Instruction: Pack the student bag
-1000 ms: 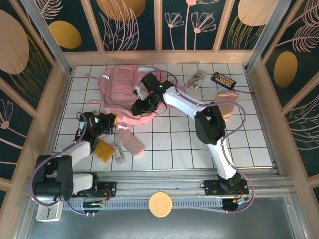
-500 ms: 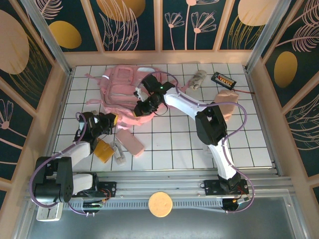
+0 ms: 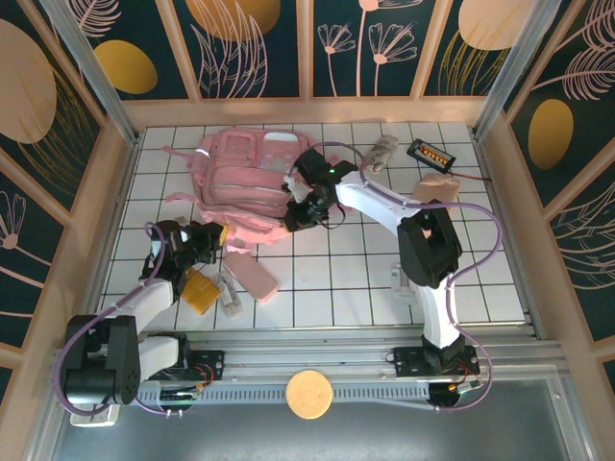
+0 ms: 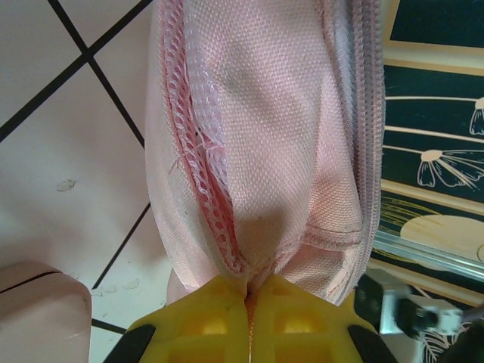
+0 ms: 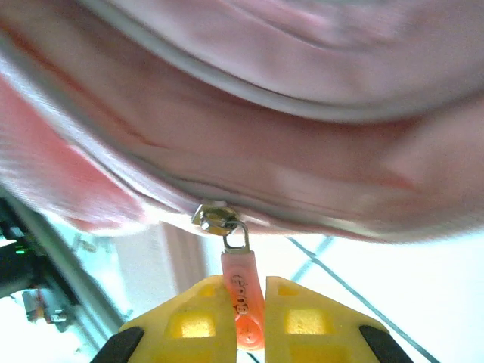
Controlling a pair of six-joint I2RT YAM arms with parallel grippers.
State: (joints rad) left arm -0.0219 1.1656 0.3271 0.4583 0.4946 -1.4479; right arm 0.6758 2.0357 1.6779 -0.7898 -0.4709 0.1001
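2 grips are in place on the bag (image 3: 240, 178), which lies flat on the far left-centre of the table (image 3: 384, 288), its straps trailing left.

The right gripper (image 3: 298, 211) sits at the bag's near right edge. Its yellow fingers (image 5: 197, 321) are clenched on the orange zip pull (image 5: 242, 291). The pull runs straight from the jaws up to the metal slider (image 5: 218, 218), which is just beyond the fingertips. The zip seam crosses the right wrist view from side to side, so its long axis lies across the gripper's reach, not along it.

The left gripper (image 3: 213, 233) is at the bag's near left corner, clamped tight on a fold of pink cloth and mesh (image 4: 257, 151) that rises straight out of its jaws.

Both arms touch the bag, but only the right one is on the zip, with the bag's bulk lying far and left of it. My judgement: the slider has to travel sideways along the seam, with the left grip as anchor. Pulling away from the bag instead would likely just drag it.
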